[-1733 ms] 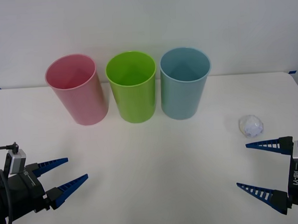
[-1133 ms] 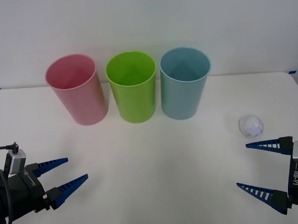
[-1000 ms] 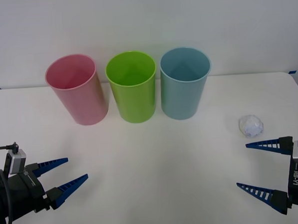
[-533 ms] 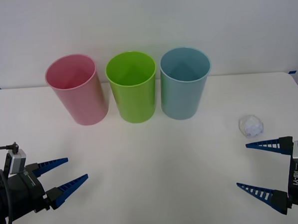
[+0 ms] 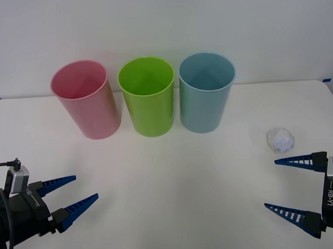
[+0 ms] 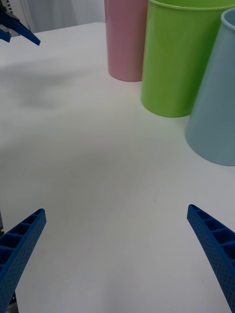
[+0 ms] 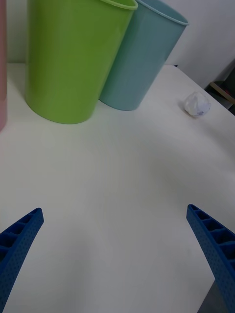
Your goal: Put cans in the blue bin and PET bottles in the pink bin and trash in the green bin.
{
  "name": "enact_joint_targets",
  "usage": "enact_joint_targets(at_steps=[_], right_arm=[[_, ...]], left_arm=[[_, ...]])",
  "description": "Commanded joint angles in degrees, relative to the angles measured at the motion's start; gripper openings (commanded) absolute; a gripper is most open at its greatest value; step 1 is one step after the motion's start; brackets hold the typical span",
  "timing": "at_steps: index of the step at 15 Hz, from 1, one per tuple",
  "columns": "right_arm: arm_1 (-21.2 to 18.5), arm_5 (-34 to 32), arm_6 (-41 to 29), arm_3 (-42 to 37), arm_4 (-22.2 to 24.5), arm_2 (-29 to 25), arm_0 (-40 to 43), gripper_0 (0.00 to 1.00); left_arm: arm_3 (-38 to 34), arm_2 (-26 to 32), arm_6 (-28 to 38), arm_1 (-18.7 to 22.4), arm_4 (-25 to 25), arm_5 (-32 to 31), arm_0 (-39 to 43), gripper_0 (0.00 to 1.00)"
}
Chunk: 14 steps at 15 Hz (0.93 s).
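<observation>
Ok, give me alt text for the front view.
Pink bin, green bin and blue bin stand in a row on a white table; crumpled trash lies near the open right gripper. The left gripper waits open.

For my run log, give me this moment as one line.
left pincer open, idle | right pincer open beside crumpled whitish plastic film ball | not grasped

The pink bin (image 5: 86, 98), green bin (image 5: 147, 95) and blue bin (image 5: 206, 91) stand in a row along the table's (image 5: 170, 185) far edge, left to right; the trash (image 5: 281, 139) lies near the right edge.
</observation>
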Motion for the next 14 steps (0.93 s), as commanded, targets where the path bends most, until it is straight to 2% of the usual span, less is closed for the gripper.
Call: enact_joint_targets(at_steps=[1, 7, 9, 11, 14], right_arm=[[0.0, 0.0, 0.0, 0.0, 0.0, 0.0, 0.0, 1.0], [0.5, -0.2, 0.1, 0.3, -0.2, -0.5, 0.2, 1.0], [-1.1, 0.6, -0.5, -1.6, -2.0, -1.4, -0.4, 1.0], [-5.4, 5.3, -2.2, -3.6, -2.7, -1.9, -0.5, 1.0], [-10.6, 6.0, -9.4, -4.0, -2.3, -3.8, -1.5, 1.0]], left_arm=[[0.0, 0.0, 0.0, 0.0, 0.0, 0.0, 0.0, 1.0], [0.0, 0.0, 0.0, 0.0, 0.0, 0.0, 0.0, 1.0], [0.0, 0.0, 0.0, 0.0, 0.0, 0.0, 0.0, 1.0], [0.0, 0.0, 0.0, 0.0, 0.0, 0.0, 0.0, 1.0], [0.0, 0.0, 0.0, 0.0, 0.0, 0.0, 0.0, 1.0]])
